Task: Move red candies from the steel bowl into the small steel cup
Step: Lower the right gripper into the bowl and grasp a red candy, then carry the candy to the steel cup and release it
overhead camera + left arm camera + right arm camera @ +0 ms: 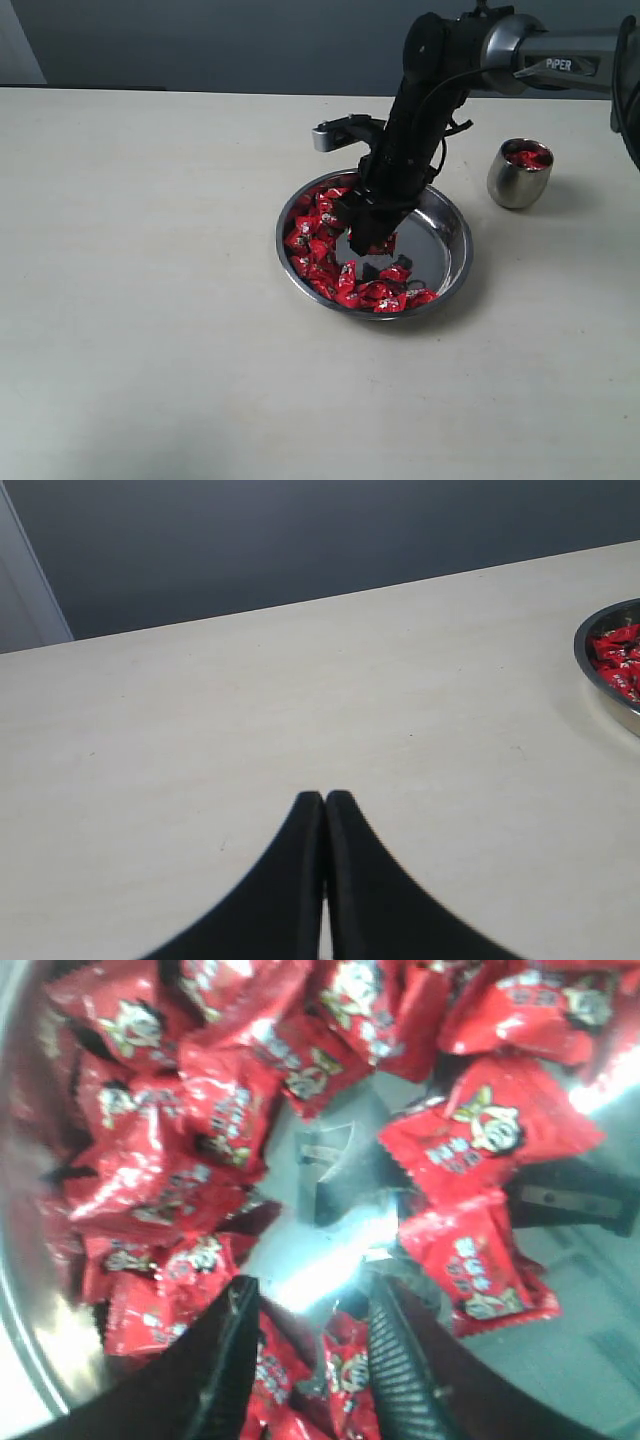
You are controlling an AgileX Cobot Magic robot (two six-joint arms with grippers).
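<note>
Right wrist view alone shows right pincer [312, 1290] straddling red candies [340, 1375]; whether clamped, cannot tell.

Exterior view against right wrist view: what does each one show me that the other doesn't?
Only the exterior view shows the small steel cup, holding red candies and standing apart from the steel bowl on the table. Only the right wrist view shows the right gripper open, close over the pile, and the wrapper prints. Both show candies lying in the bowl.
</note>
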